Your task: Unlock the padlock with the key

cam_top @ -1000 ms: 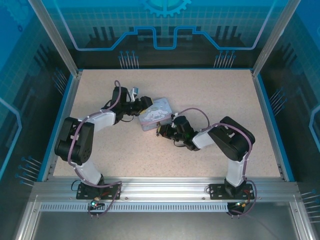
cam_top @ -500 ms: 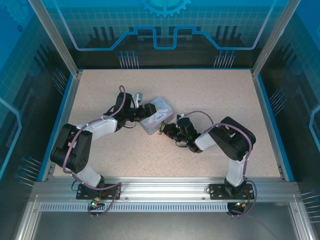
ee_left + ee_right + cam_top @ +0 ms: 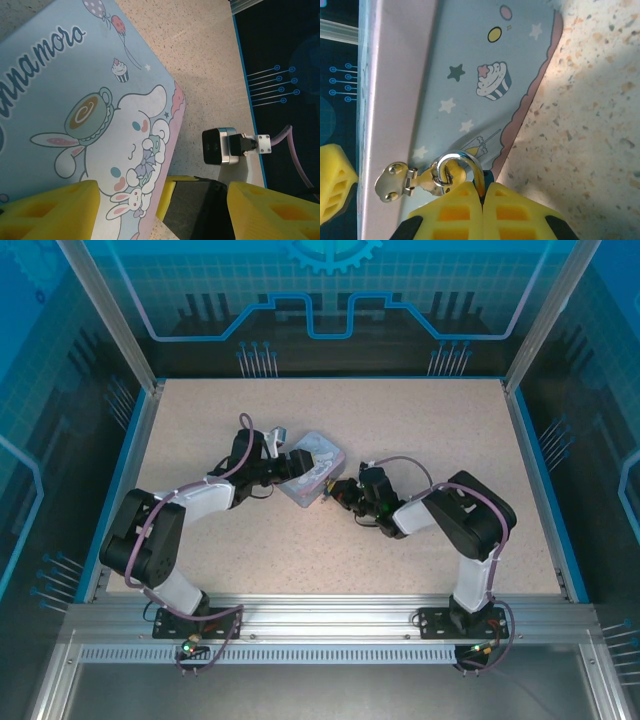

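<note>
The pale blue tin [image 3: 315, 462] lies mid-table between both arms. In the right wrist view my right gripper [image 3: 483, 192] is shut on the padlock [image 3: 488, 176], of which a dark sliver shows between the yellow fingers [image 3: 445, 210]. Its silver shackle [image 3: 465, 162] is hooked through the ring of the tin's brass latch [image 3: 395, 182]. My left gripper [image 3: 162, 185] is open at the tin's [image 3: 75, 100] corner. One finger [image 3: 45, 210] lies over the lid and the other [image 3: 275, 210] is off to the side. The key is hidden.
The right arm's black and yellow gripper [image 3: 200, 205] and its wrist camera [image 3: 220, 145] sit between the left fingers, close to the tin's edge. Bare speckled table [image 3: 430, 420] stretches behind and to the right. Blue rails [image 3: 535, 470] border the table.
The left arm reached further forward along the tin. The tin turned and shifted slightly toward the back. The right gripper followed it back and right, staying at the latch.
</note>
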